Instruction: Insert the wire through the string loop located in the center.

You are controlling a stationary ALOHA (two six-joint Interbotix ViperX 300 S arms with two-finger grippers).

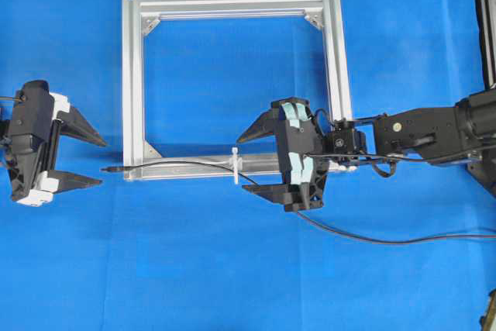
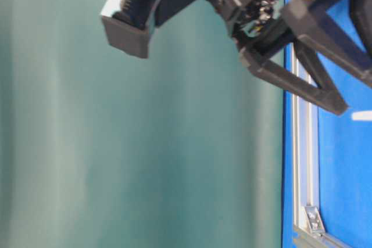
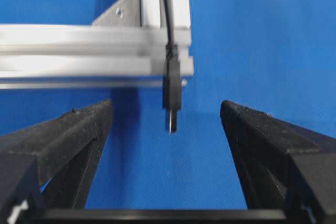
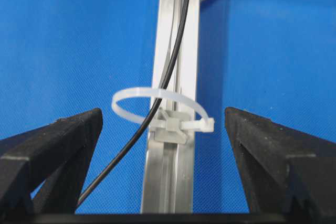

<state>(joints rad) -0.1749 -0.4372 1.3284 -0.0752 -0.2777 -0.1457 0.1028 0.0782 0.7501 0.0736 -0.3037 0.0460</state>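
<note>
The wire (image 1: 186,163) comes in from the lower right, passes through the string loop (image 1: 235,165) and lies along the frame's front bar. Its dark plug (image 1: 114,169) pokes out past the bar's left end. The right wrist view shows the wire (image 4: 173,51) threaded through the white string loop (image 4: 157,96). My left gripper (image 1: 102,163) is open, with the plug (image 3: 172,98) lying free just ahead of its fingertips (image 3: 100,111). My right gripper (image 1: 242,163) is open too, straddling the bar just right of the loop and holding nothing.
The wire rests on a square silver aluminium frame (image 1: 132,75) with corner brackets, on a blue cloth. Its slack (image 1: 403,239) trails off to the right edge, below the right arm (image 1: 434,133). A frame bar (image 2: 302,143) shows in the table-level view.
</note>
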